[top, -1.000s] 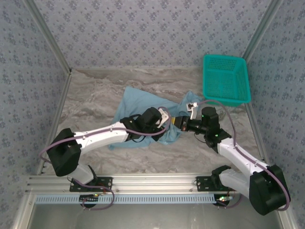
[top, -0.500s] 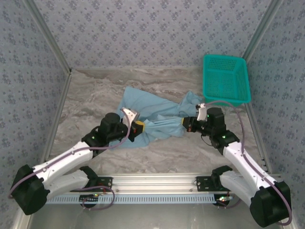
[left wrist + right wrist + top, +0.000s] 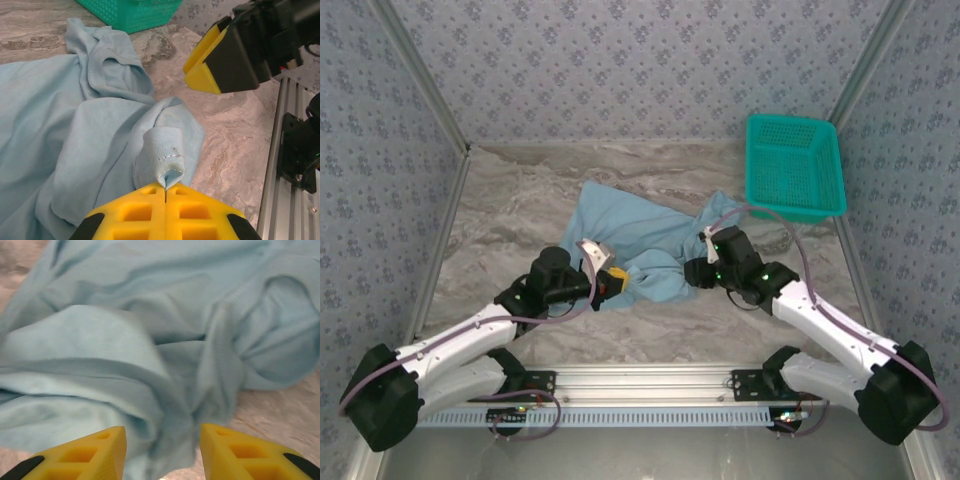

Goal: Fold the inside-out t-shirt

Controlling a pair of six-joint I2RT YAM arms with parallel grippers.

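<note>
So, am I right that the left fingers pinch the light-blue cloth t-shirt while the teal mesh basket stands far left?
Nearly: the teal mesh basket stands far right, per the top external view; the left fingers do pinch the light-blue cloth t-shirt.

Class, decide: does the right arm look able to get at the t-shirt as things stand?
Probably yes: the right gripper has its jaws apart, the t-shirt bunched just in front of them, and nothing lies between.
</note>
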